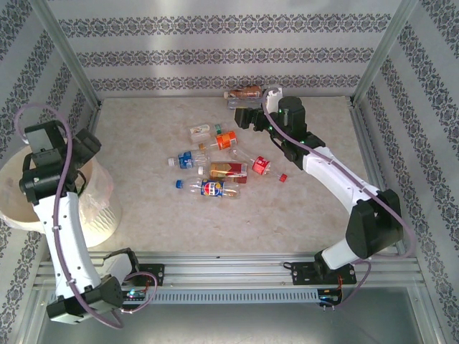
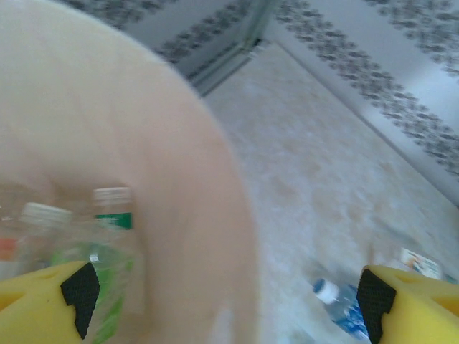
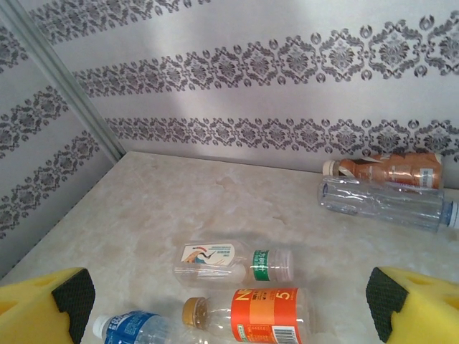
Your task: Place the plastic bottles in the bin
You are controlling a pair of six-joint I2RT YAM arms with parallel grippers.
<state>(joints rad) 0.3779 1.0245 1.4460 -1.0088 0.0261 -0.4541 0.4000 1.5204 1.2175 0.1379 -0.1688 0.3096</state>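
Note:
The cream bin (image 1: 18,204) stands at the far left, and my left gripper (image 1: 90,147) hangs open over its rim. In the left wrist view the gripper (image 2: 226,301) holds nothing; below lies the bin's inner wall (image 2: 107,122) with a green-labelled bottle (image 2: 111,240) and other bottles inside. My right gripper (image 1: 246,115) is open above the table's back middle. Under it (image 3: 228,304) lie a white-labelled bottle (image 3: 233,264), an orange-labelled bottle (image 3: 251,315) and a blue one (image 3: 133,330). Several more plastic bottles (image 1: 214,188) lie mid-table.
A brown bottle (image 3: 391,170) and a clear bottle (image 3: 380,203) lie against the patterned back wall (image 3: 272,79). A bottle's red cap (image 1: 282,177) sits right of the cluster. Metal frame posts stand in the back corners. A blue bottle (image 2: 344,304) lies on the table past the bin's rim.

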